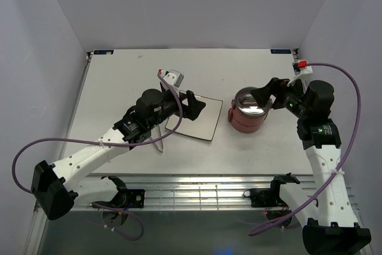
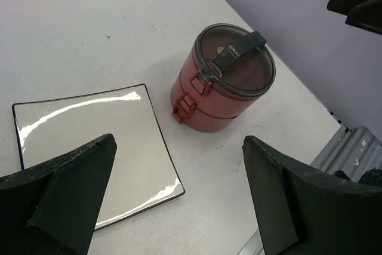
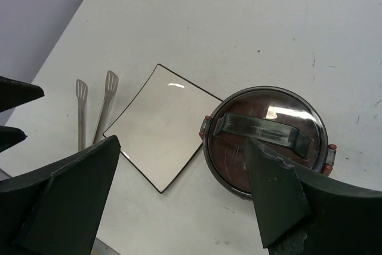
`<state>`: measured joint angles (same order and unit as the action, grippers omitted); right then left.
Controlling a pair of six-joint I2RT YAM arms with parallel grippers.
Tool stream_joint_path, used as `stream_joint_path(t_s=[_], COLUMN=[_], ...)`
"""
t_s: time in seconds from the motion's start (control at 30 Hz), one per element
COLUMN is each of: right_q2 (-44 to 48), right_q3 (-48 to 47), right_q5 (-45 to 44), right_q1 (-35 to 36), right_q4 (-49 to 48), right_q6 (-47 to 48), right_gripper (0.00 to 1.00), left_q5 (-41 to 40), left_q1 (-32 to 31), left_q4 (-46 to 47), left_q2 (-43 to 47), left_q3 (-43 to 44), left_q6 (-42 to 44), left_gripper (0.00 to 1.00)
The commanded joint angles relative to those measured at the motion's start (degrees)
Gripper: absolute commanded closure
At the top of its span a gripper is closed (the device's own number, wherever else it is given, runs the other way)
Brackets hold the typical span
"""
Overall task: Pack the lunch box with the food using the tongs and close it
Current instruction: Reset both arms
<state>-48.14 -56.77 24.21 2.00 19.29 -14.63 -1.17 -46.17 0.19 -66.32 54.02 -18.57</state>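
The lunch box (image 1: 246, 113) stands stacked right of centre, two dusty-red bowls latched together, with a dark lid (image 3: 268, 141) and its handle on top. It also shows in the left wrist view (image 2: 224, 79). My right gripper (image 1: 267, 92) hangs open well above the box, clear of the lid (image 3: 185, 195). My left gripper (image 1: 195, 104) is open over the square plate (image 1: 203, 122), with nothing between its fingers (image 2: 179, 195). The silvery tongs (image 3: 95, 108) (image 1: 162, 143) lie on the table left of the plate, partly under my left arm. The food is out of view.
The square plate (image 2: 95, 147) is glossy white with a dark rim and lies bare, close to the box's left side (image 3: 161, 123). A metal rail (image 1: 197, 192) runs along the table's near edge. Grey walls close in the back and both sides.
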Motion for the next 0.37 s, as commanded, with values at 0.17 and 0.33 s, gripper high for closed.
stream_joint_path(t_s=[0.17, 0.33], right_q2=[3.3, 3.6], right_q3=[3.5, 3.8], right_q5=[0.1, 1.3], right_q1=[0.1, 0.1], right_q4=[0.7, 0.3], right_q6=[1.5, 1.8], right_gripper=[0.10, 0.10], left_q5=[-0.6, 0.1], left_q1=[0.4, 0.4], left_q4=[0.1, 1.4], left_q2=[2.3, 2.1], left_q3=[0.5, 0.1], left_q6=[-2.4, -2.7], left_gripper=[0.02, 0.02])
